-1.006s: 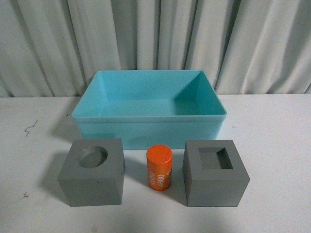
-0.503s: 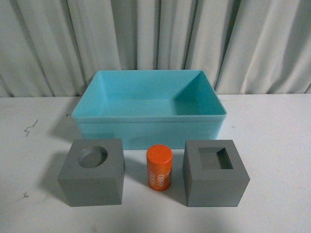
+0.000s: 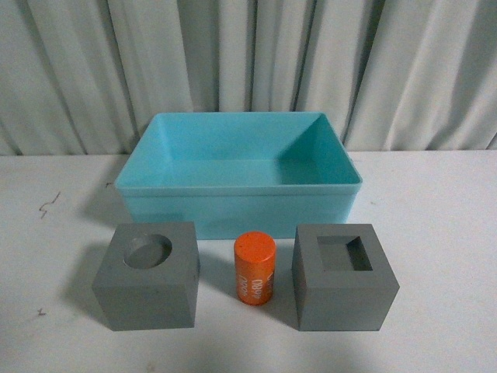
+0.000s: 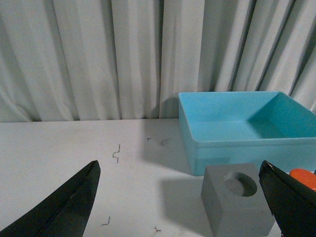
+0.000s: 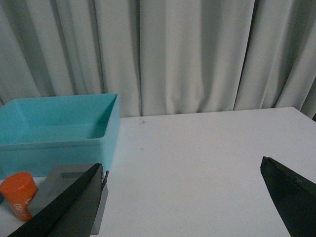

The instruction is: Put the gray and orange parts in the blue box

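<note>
**Three parts in a row before the blue box (image 3: pixel 238 206)**

On a white table (image 3: pixel 443 233), the front view shows a gray cube with a round recess (image 3: pixel 146 278) at the left. An orange cylinder (image 3: pixel 255 268) with white digits stands in the middle, and a gray cube with a square recess (image 3: pixel 344 280) is at the right. All three stand upright, apart from one another, just in front of the box's near wall. The box is a wide light-blue bin with a rimmed edge, open side up. A pale pleated curtain (image 3: pixel 248 62) hangs behind it.

The left gripper (image 4: pixel 178 163), seen from its wrist camera, has its two dark fingers spread wide. It sits left of the round-recess cube. The right gripper (image 5: pixel 181 162) also has its fingers spread wide and sits right of the square-recess cube. Neither touches any part.
</note>
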Controlling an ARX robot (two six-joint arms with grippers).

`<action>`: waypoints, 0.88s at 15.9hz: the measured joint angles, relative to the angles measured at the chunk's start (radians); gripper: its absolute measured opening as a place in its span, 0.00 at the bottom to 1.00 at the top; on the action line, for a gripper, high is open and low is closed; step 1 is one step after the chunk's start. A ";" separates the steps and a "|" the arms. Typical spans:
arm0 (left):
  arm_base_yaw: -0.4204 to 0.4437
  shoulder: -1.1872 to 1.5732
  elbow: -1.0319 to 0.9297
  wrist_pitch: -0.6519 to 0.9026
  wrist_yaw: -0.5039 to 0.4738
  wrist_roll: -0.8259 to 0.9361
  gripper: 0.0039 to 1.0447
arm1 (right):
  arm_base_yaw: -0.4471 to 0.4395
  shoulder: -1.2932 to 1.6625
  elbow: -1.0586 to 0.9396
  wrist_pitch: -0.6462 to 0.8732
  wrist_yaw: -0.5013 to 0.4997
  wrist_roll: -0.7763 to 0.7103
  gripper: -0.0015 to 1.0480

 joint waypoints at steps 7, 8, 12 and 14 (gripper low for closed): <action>0.000 0.000 0.000 0.000 0.000 0.000 0.94 | 0.000 0.000 0.000 0.000 0.000 0.000 0.94; 0.000 0.000 0.000 0.000 0.000 0.000 0.94 | 0.000 0.000 0.000 0.000 0.000 0.000 0.94; 0.000 0.000 0.000 0.000 0.000 0.000 0.94 | 0.000 0.000 0.000 0.000 0.000 0.000 0.94; 0.000 0.000 0.000 0.000 0.000 0.000 0.94 | 0.019 0.092 0.064 -0.169 0.124 0.037 0.94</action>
